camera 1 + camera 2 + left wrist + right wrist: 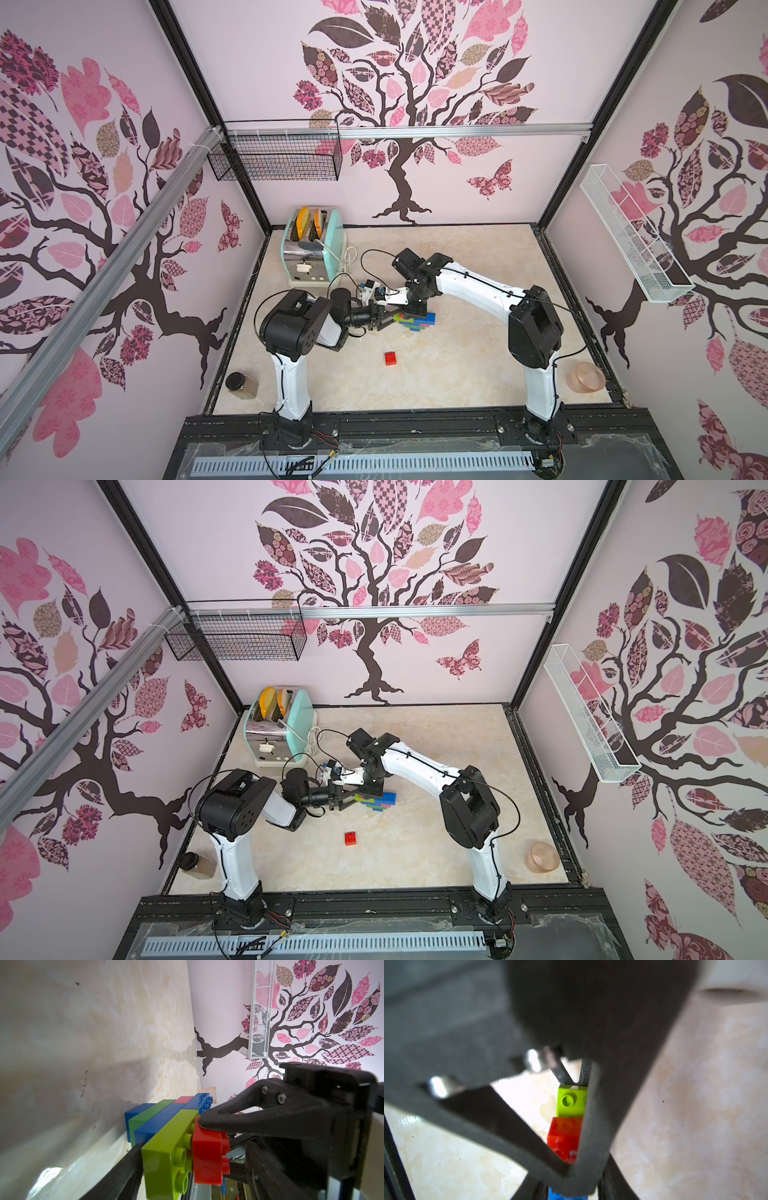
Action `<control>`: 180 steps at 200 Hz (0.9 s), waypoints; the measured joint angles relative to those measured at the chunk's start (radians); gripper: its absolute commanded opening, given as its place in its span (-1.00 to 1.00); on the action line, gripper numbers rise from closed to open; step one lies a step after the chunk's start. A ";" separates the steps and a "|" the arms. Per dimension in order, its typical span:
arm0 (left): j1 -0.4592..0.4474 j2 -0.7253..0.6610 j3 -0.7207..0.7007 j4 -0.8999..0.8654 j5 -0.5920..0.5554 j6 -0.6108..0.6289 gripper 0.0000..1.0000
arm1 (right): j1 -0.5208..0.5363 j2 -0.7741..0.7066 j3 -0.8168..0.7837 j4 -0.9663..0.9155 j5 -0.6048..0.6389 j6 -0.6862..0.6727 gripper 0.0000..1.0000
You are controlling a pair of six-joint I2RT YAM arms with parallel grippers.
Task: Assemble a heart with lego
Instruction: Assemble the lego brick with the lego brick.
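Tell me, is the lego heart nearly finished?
Nearly. Done: the heart has blue, green, lime, pink and red bricks joined. In hand: the left hand straddles its end, and the shut right hand is right over it. Left: one red brick lies loose on the table.

Heart [422, 322] is upright, a stepped cluster with studs up. Layers run blue, dark green, blue, lime, with pink and blue squares at one end. Red square [207, 1157] sits on the lime brick [166, 1147] studs, that end between the jaws of my left gripper [170, 1134]. Second red square [390, 358] lies loose, studs up, well apart toward my base.
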 measured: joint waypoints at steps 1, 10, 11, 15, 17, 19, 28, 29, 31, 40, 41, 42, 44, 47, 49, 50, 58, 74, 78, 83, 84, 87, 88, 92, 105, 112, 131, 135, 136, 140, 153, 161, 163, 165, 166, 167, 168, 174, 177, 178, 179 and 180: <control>0.000 0.000 0.000 0.000 0.000 0.000 0.45 | 0.000 0.000 0.000 0.000 0.000 0.000 -0.57; 0.000 0.000 0.000 0.000 0.000 0.002 0.41 | 0.000 0.000 0.000 -0.001 0.000 0.000 -0.57; 0.000 0.000 0.000 0.000 0.000 0.002 0.41 | 0.000 0.000 0.000 -0.001 0.000 0.000 -0.57; 0.000 0.000 0.000 -0.001 0.000 0.000 0.40 | 0.000 0.000 0.000 -0.001 0.000 0.000 -0.56; 0.000 0.000 0.000 0.000 0.000 0.001 0.38 | 0.000 0.000 0.000 -0.001 0.000 0.000 -0.56; 0.000 0.000 0.000 0.000 0.001 0.001 0.37 | 0.000 0.000 0.000 -0.002 0.000 0.000 -0.56; 0.000 0.000 0.000 -0.001 0.000 0.000 0.29 | 0.000 0.000 0.000 -0.005 0.000 0.001 -0.55; 0.000 0.000 0.000 -0.002 0.000 0.001 0.28 | 0.000 0.000 0.000 -0.005 0.000 0.001 -0.55; 0.000 0.000 0.000 -0.001 0.000 0.001 0.27 | 0.000 0.000 0.000 -0.006 0.000 0.001 -0.55; 0.000 0.000 0.000 -0.002 0.000 0.000 0.23 | 0.000 0.000 0.000 -0.010 -0.002 0.002 -0.55; 0.000 0.000 0.000 -0.002 0.000 0.000 0.22 | 0.000 0.000 0.000 -0.011 -0.002 0.002 -0.55; 0.000 0.000 0.000 -0.003 0.000 0.000 0.22 | 0.000 0.000 0.000 -0.011 -0.002 0.002 -0.55; 0.000 0.000 0.000 -0.004 0.000 0.001 0.21 | 0.000 0.000 0.000 -0.012 -0.002 0.002 -0.55; 0.000 0.000 0.000 -0.005 0.000 -0.001 0.20 | 0.000 0.000 0.000 -0.013 -0.003 0.002 -0.55; 0.000 0.000 0.000 -0.006 0.000 0.000 0.19 | 0.000 0.000 0.000 -0.014 -0.003 0.003 -0.55; 0.000 0.000 0.000 -0.007 0.000 0.001 0.19 | 0.000 0.000 0.000 -0.015 -0.003 0.003 -0.55; 0.000 0.000 0.000 -0.010 0.000 0.000 0.14 | 0.000 0.000 0.000 -0.017 -0.005 0.003 -0.55; 0.000 0.000 0.000 -0.013 0.002 -0.002 0.02 | -0.002 0.000 0.003 -0.026 -0.009 0.003 -0.55; 0.000 0.000 0.000 -0.011 0.003 0.000 0.00 | -0.002 0.000 0.003 -0.029 -0.010 0.003 -0.55; 0.000 0.000 0.000 -0.010 0.005 -0.002 -0.01 | -0.003 0.000 0.004 -0.032 -0.010 0.004 -0.55; 0.000 0.000 0.000 -0.009 0.005 -0.002 -0.01 | -0.003 0.000 0.004 -0.032 -0.010 0.003 -0.55; 0.000 0.000 0.000 -0.008 0.005 -0.002 -0.01 | -0.003 0.000 0.004 -0.032 -0.010 0.004 -0.55; -0.001 0.000 0.000 -0.009 0.006 -0.002 -0.01 | -0.004 0.000 0.004 -0.033 -0.010 0.004 -0.55; -0.002 0.000 0.000 -0.008 0.005 -0.002 -0.02 | -0.005 0.000 0.004 -0.033 -0.010 0.003 -0.55; -0.003 0.000 0.000 -0.008 0.005 -0.003 -0.03 | -0.006 0.000 0.005 -0.035 -0.011 0.003 -0.54; -0.004 0.000 0.000 -0.008 0.005 -0.003 -0.03 | -0.006 0.000 0.005 -0.037 -0.011 0.003 -0.54; -0.006 0.000 0.000 -0.009 0.004 -0.005 -0.07 | -0.007 0.000 0.005 -0.040 -0.011 0.003 -0.54; -0.007 0.000 0.000 -0.009 0.004 -0.006 -0.07 | -0.008 0.000 0.005 -0.041 -0.011 0.003 -0.54; -0.007 0.000 0.000 -0.009 0.004 -0.006 -0.07 | -0.008 0.000 0.005 -0.042 -0.011 0.003 -0.54; -0.007 0.000 0.000 -0.008 0.004 -0.006 -0.09 | -0.008 0.000 0.005 -0.042 -0.012 0.003 -0.54; -0.008 0.000 0.000 -0.008 0.003 -0.006 -0.10 | -0.010 0.000 0.005 -0.043 -0.014 0.003 -0.54; -0.008 0.000 0.000 -0.008 0.004 -0.007 -0.15 | -0.012 0.000 0.005 -0.044 -0.018 0.003 -0.54; -0.008 0.000 0.000 -0.008 0.003 -0.007 -0.15 | -0.012 0.000 0.005 -0.045 -0.019 0.003 -0.53; -0.008 0.000 0.000 -0.008 0.003 -0.007 -0.16 | -0.013 0.000 0.006 -0.045 -0.019 0.003 -0.53; -0.008 0.000 0.000 -0.008 0.003 -0.008 -0.17 | -0.013 0.000 0.006 -0.045 -0.020 0.003 -0.53; -0.008 0.000 0.000 -0.008 0.003 -0.008 -0.17 | -0.013 0.000 0.006 -0.045 -0.020 0.003 -0.53; -0.008 0.000 0.000 -0.008 0.003 -0.008 -0.18 | -0.013 0.000 0.006 -0.045 -0.021 0.003 -0.53; -0.009 0.000 0.000 -0.008 0.003 -0.009 -0.19 | -0.014 0.001 0.006 -0.047 -0.024 0.003 -0.51; -0.009 0.000 0.000 -0.008 0.004 -0.010 -0.19 | -0.015 0.001 0.007 -0.049 -0.026 0.003 -0.51; -0.009 0.000 0.000 -0.008 0.004 -0.010 -0.19 | -0.015 0.001 0.007 -0.049 -0.026 0.003 -0.51; -0.009 0.000 0.000 -0.008 0.004 -0.010 -0.19 | -0.016 0.001 0.008 -0.050 -0.027 0.003 -0.51; -0.009 0.000 0.000 -0.008 0.004 -0.010 -0.19 | -0.016 0.002 0.008 -0.050 -0.027 0.003 -0.51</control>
